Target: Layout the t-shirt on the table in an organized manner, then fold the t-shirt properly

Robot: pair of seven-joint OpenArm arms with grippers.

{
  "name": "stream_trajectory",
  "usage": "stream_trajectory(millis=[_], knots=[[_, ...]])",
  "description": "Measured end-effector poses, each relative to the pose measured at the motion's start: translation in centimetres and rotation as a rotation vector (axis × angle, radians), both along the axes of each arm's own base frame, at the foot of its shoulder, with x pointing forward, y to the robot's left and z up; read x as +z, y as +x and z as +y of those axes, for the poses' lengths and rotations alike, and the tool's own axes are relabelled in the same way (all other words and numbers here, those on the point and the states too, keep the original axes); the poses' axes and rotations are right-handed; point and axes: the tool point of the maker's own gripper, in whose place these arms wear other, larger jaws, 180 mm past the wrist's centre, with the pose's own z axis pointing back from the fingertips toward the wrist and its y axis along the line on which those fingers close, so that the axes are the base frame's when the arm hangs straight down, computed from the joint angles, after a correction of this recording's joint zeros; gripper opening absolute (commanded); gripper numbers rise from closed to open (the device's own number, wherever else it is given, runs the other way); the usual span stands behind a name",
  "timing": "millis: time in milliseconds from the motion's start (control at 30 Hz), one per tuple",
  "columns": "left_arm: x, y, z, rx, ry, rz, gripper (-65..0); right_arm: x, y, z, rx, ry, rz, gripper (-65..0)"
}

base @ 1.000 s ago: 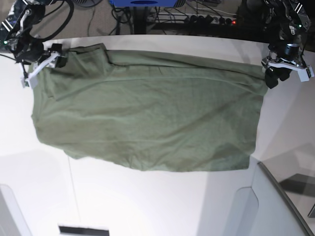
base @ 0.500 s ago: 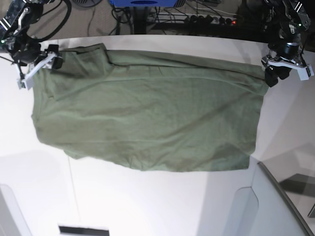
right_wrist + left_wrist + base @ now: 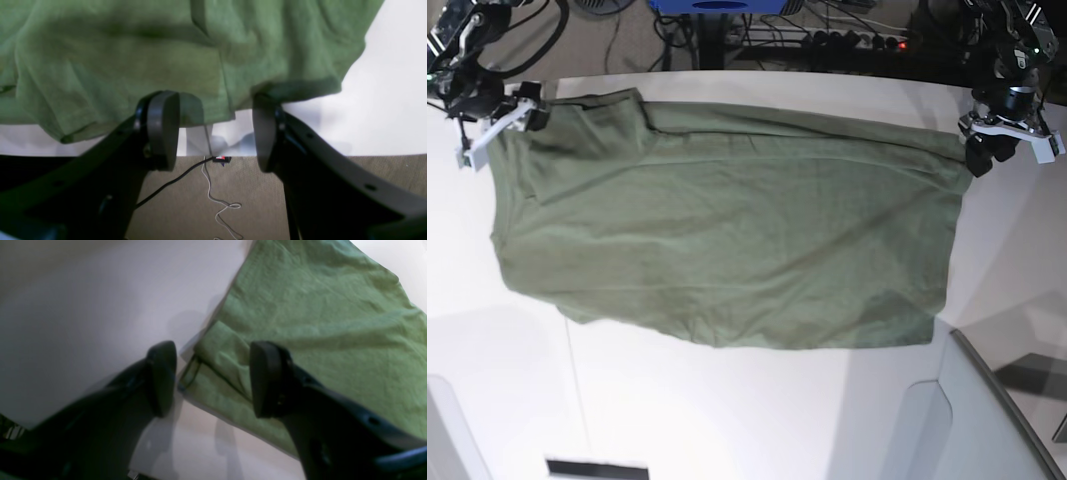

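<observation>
A: What is seen, taking the largest thing first?

B: The white counter (image 3: 727,410) is seen, with the t-shirt (image 3: 727,240) spread across its far half as one broad, mostly flat panel. Shallow wrinkles are visible in the cloth, and a doubled-over flap is noted at the shirt's far corner on the base view's left.

A: Where are the arms placed relative to the t-shirt?

B: One arm is stationed at each far corner of the t-shirt. The right gripper (image 3: 213,130) is found at the corner with the flap, over the counter's far edge, and the left gripper (image 3: 211,380) at the opposite far corner.

A: How are the jaws standing?

B: Both pairs of jaws are held apart. No cloth is clamped by either; the t-shirt's hem is seen lying between and beyond the pads in each wrist view, untouched so far as can be told.

A: How is the t-shirt expected to handle?

B: It is judged light, soft and limp, so it would likely sag and drag if lifted at one point only. A hold is best taken at the two far corners together, through both layers at the hem, where the doubled edge offers something to pinch.
</observation>
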Motion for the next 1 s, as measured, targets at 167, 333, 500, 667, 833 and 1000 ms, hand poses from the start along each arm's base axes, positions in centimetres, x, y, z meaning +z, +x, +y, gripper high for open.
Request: stream_trajectory(millis=[167, 333, 500, 667, 833, 1000], knots=[[0.0, 0.0, 0.0, -0.001, 0.0, 0.0, -32.3, 0.0, 0.0, 0.0, 0.001, 0.001, 0.0, -32.3], [0.0, 0.0, 0.0, -0.001, 0.0, 0.0, -32.3, 0.0, 0.0, 0.0, 0.001, 0.0, 0.001, -33.6], [0.0, 0.0, 0.0, -0.001, 0.0, 0.0, -32.3, 0.0, 0.0, 0.1, 0.001, 0.002, -0.001, -40.1], [0.0, 0.0, 0.0, -0.001, 0.0, 0.0, -32.3, 0.2, 0.6, 0.1, 0.001, 0.004, -0.011, -40.4], [0.0, 0.0, 0.0, -0.001, 0.0, 0.0, -32.3, -0.2, 0.5, 0.4, -0.002, 0.021, -0.003, -40.5], [0.0, 0.0, 0.0, -0.001, 0.0, 0.0, -32.3, -1.0, 0.4, 0.7, -0.011, 0.055, 0.009, -40.2]])
